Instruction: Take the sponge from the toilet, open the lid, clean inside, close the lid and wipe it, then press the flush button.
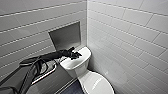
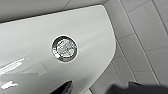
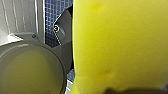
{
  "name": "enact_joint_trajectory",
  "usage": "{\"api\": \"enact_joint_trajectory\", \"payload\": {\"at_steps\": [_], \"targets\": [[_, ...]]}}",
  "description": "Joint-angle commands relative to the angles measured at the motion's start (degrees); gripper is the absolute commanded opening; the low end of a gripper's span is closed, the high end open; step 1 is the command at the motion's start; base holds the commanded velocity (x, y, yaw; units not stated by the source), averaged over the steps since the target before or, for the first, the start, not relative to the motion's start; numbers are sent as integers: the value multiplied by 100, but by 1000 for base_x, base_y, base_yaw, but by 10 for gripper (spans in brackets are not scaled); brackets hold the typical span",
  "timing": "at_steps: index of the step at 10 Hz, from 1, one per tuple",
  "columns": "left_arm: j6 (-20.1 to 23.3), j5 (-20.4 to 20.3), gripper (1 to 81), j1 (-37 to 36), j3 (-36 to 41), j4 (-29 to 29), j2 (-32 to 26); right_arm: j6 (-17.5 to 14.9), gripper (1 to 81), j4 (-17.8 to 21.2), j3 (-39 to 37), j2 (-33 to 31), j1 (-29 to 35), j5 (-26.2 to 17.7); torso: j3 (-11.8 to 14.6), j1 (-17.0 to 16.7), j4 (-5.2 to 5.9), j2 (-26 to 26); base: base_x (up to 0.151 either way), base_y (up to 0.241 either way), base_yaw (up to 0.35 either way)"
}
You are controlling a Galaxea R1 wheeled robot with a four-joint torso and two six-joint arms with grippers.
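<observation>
White-tiled corner walls [image 1: 130, 37] enclosed the toilet [image 1: 76, 67], its lid [image 1: 97, 83] closed. Left gripper [image 1: 75, 54] hovered with jaws apart just above the flush button [image 2: 64, 48] in the tank top [image 2: 30, 37]; right gripper [image 3: 71, 42] was closed on the sponge [image 3: 120, 45], away from the lid.

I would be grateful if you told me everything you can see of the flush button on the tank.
The flush button is a small round disc with a shiny, metal-looking ring around a greyish, mottled, reflective centre. It lies flat, set into the middle of the glossy white tank top. In the left wrist view nothing touches it. In the head view the left gripper is above the tank top. Whether the button is pressed down cannot be told.
</observation>
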Motion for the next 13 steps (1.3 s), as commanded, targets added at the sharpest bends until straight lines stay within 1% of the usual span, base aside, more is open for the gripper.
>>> {"api": "enact_joint_trajectory", "payload": {"at_steps": [1, 2, 3, 5, 8, 10, 11, 13], "targets": [[0, 73, 811, -1029, 30, -96, -41, -8, 10, -101, 195, -108, -57, -439, 0, 0, 0, 0, 0, 0, 0], [0, 47, 811, -1021, 13, -87, -41, -8, 10, -101, 187, -108, -56, -439, 0, 0, 0, 0, 0, 0, 0], [0, -49, 10, -1021, -40, -61, -15, -8, 10, -109, 195, -108, -56, -439, 0, 0, 0, 0, 0, 0, 0], [0, -103, 10, -1021, -321, -43, 135, -8, 10, -101, 187, -108, -65, -439, 0, 0, 0, 0, 0, 0, 0], [18, -191, 10, -986, -1260, -17, 671, 1, 10, -101, 213, -108, -65, -439, 0, 0, 0, 0, 0, 0, 0], [79, -225, 10, -994, -1682, -8, 907, 1, 10, -101, 213, -116, -65, -439, 0, 0, 0, 0, 0, 0, 0], [71, -349, 10, -994, -1789, 132, 970, 1, 10, -101, 213, -116, -65, -439, 0, 0, 0, 0, 0, 0, 0], [71, -455, 10, -994, -1868, 229, 1014, 1, 10, -101, 213, -108, -65, -439, 0, 0, 0, 0, 0, 0, 0]]}}
